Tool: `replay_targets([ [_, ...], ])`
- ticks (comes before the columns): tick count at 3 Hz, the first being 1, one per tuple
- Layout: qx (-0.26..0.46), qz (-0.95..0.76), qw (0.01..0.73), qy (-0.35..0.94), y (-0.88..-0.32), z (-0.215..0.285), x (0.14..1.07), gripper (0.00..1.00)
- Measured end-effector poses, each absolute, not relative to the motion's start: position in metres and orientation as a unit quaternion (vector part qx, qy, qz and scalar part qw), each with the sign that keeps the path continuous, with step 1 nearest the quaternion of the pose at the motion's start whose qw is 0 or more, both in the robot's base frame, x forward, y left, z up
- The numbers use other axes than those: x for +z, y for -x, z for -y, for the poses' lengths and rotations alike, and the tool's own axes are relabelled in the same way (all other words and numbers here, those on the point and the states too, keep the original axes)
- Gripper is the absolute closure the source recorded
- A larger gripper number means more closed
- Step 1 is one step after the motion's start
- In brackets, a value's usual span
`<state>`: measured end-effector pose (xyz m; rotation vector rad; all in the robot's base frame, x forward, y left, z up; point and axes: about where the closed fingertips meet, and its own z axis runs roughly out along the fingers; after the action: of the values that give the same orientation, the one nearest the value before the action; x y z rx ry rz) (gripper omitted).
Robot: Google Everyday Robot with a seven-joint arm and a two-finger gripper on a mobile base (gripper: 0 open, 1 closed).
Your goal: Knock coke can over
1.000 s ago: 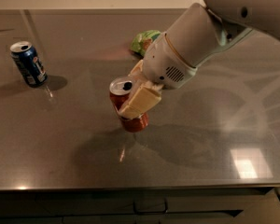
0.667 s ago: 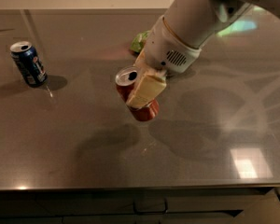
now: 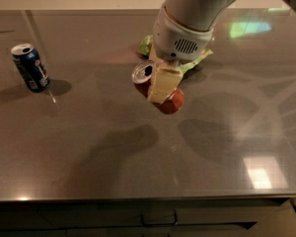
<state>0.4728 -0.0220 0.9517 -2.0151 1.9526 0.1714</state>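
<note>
The coke can (image 3: 171,101) is red with a silver top and pull-tab opening. It is tilted, its top facing up-left, and held above the grey table (image 3: 89,147). My gripper (image 3: 162,85) is shut on the coke can, with a cream-coloured finger (image 3: 163,84) across its front. The white arm comes down from the top of the view and the finger hides the can's middle.
A dark blue can (image 3: 30,66) stands upright at the left of the table. A green bag (image 3: 149,45) lies behind the arm, partly hidden. The table's front edge runs along the bottom of the view.
The gripper has carried the coke can up and to the right, tilting it further. The blue can has not moved.
</note>
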Motion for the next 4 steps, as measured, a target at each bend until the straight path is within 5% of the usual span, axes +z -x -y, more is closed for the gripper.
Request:
replay_targets([
  [4, -0.086, -0.650, -0.001, 0.755, -0.515, 0.025, 0.877, 0.96],
])
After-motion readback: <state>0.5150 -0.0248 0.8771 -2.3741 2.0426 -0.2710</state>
